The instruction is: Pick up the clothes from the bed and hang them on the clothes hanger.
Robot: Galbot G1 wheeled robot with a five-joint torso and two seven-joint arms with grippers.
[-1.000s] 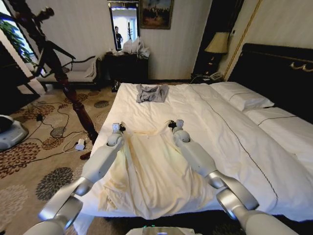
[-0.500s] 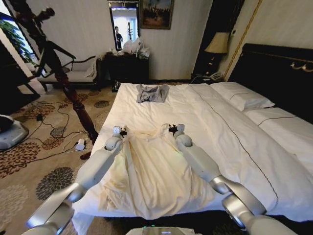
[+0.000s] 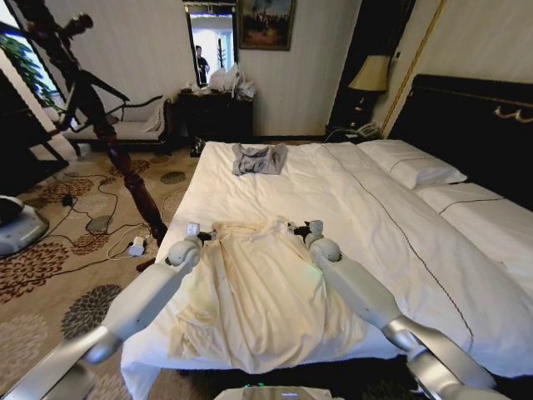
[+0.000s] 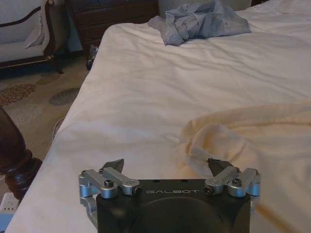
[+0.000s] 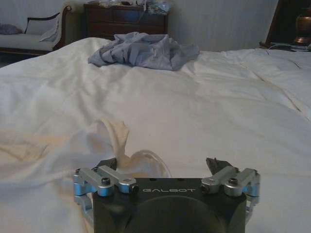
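The clothes [image 3: 258, 292], one cream garment, lie spread on the near left part of the bed [image 3: 400, 208], with the collar end away from me. My left gripper [image 3: 193, 231] hovers at the garment's left shoulder. My right gripper [image 3: 301, 227] hovers at its right shoulder. In the left wrist view the left gripper [image 4: 165, 165] is open over the duvet, one fingertip [image 4: 216, 166] against a rolled cream fold [image 4: 214, 138]. In the right wrist view the right gripper [image 5: 160, 164] is open, with a cream tip [image 5: 114, 133] and a thin clear loop [image 5: 148, 158] beside one fingertip. The clothes hanger is out of view.
A small grey garment [image 3: 258, 158] lies at the bed's far end. White pillows [image 3: 416, 167] and a black headboard [image 3: 466, 117] are on the right. A dark wooden stand [image 3: 117, 142] rises left of the bed, with cables [image 3: 92, 221] on the carpet.
Both grippers have drawn a little nearer to me and lower over the bed. The garment's collar edge now lies wider and flatter between them.
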